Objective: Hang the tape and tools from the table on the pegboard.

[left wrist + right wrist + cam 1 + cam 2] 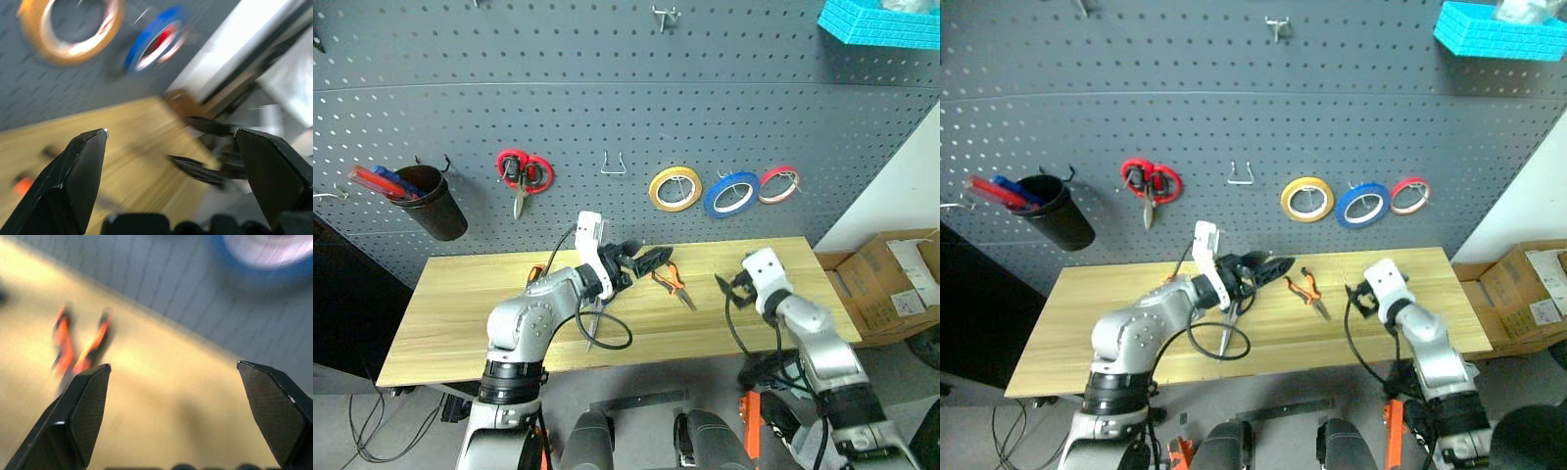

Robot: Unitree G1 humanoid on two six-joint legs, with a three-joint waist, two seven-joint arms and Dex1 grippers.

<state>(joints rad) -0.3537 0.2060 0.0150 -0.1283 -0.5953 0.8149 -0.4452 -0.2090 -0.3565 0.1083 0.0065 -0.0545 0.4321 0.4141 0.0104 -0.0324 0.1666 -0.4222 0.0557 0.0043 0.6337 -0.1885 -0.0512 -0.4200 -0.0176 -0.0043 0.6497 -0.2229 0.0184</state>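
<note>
With the blue tape [731, 193] already hung on the pegboard [607, 108], the pliers [674, 282] lie on the worktop [460, 304] between both grippers, left [641, 260] and right [732, 290], jaws wide apart and empty. Best approach: straddle the handles squarely before closing.

My two head eyes look forward and down at the pegboard [607, 59] and whole table [460, 294], sharing that scene. My left wrist camera faces the table's right end; my right wrist camera looks close along the table toward its back edge.
</note>
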